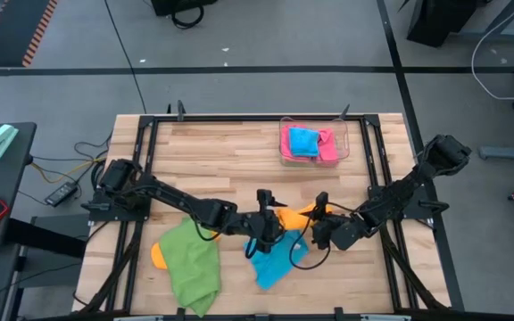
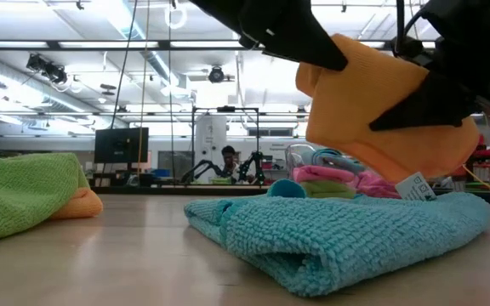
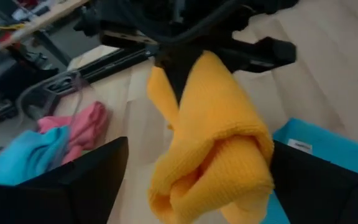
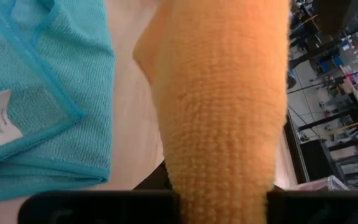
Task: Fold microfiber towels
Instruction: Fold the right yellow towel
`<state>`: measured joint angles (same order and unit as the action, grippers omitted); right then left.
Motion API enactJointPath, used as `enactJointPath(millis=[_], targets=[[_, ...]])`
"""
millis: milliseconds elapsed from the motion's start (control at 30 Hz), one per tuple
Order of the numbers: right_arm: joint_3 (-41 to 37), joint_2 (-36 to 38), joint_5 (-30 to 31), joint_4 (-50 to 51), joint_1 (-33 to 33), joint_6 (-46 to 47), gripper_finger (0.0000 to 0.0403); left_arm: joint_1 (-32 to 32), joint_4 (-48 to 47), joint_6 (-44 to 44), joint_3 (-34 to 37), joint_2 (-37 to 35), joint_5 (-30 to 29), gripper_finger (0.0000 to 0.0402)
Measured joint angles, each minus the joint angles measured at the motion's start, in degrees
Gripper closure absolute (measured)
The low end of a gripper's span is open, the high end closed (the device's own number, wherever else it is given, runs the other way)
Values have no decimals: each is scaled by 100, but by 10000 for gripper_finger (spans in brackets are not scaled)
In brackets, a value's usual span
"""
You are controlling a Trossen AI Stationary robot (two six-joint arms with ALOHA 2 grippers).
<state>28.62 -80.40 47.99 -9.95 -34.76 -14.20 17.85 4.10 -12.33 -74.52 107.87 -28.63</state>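
Second orange towel (image 1: 158,254) mostly under green towel (image 1: 190,267) (only an edge shows), background person (image 2: 228,159) too small to tell.

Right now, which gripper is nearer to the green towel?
Left. The left gripper hangs open mid-table, beside the orange towel, a short way right of the green towel. The right gripper, shut on the orange towel, sits farther right.

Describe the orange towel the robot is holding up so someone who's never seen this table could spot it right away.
Start at the wooden table and look near its front middle, where both arms meet. There the right gripper is shut on an orange towel bunched into a hanging bundle above a teal towel lying on the wood. Unlike the second orange cloth tucked under the green towel, this one hangs in the air.
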Motion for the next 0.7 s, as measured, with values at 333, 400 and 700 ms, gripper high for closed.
enactJointPath(millis=[333, 400, 700], targets=[[27, 0, 2, -1, 168, 202, 365, -16, -57, 381, 2, 16, -138, 8], [27, 0, -2, -13, 162, 217, 365, -11, -110, 392, 2, 85, -236, 10], [27, -2, -2, -197, 179, 342, 365, 78, -190, 408, 4, 265, -427, 12]])
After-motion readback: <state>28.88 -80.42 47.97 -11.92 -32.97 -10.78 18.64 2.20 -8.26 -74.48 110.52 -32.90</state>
